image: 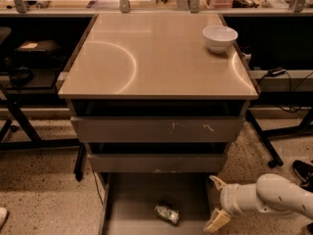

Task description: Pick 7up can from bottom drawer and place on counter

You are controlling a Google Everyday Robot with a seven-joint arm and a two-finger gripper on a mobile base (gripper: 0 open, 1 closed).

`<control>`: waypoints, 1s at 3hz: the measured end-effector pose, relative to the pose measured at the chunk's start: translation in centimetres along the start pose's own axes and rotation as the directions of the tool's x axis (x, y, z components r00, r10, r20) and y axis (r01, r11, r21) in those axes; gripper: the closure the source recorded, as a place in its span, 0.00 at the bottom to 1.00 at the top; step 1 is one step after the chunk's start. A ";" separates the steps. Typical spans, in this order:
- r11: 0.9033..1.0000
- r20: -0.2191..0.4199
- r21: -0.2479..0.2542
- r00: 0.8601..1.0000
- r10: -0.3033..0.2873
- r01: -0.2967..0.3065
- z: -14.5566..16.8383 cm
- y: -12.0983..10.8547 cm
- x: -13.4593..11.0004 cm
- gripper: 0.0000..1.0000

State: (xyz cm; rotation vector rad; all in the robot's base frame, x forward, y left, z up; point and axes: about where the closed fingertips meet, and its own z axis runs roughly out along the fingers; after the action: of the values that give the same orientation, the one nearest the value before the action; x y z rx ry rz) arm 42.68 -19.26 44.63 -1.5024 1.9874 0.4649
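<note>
The 7up can (167, 213) lay on its side on the floor of the bottom drawer (134, 199), toward the front and a little right of the middle; the drawer stood pulled out below two closed grey drawer fronts (156, 129). The gripper (216, 202) hung low at the drawer's right wall, near the can but apart from it; its two fingers were spread wide with nothing between them. Above, the counter (161, 67) carried only a white bowl (220, 37) at its far right corner. By my reading the step in hand was the reach for the can, with no grasp yet made; the next move called for bringing the gripper leftward and down over the wall, squaring the fingers across the can's body before closing.
</note>
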 end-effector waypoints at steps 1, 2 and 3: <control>0.999 0.024 0.037 0.999 -0.041 0.040 3.5 -1.1 2.6 0.00; 0.992 0.091 0.084 0.991 -0.100 0.093 8.6 -1.8 5.8 0.00; 0.993 0.139 0.045 0.984 -0.115 0.109 13.5 -1.6 8.6 0.00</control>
State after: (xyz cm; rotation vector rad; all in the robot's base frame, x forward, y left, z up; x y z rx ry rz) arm 46.04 -17.99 28.95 -1.5068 1.7836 0.4712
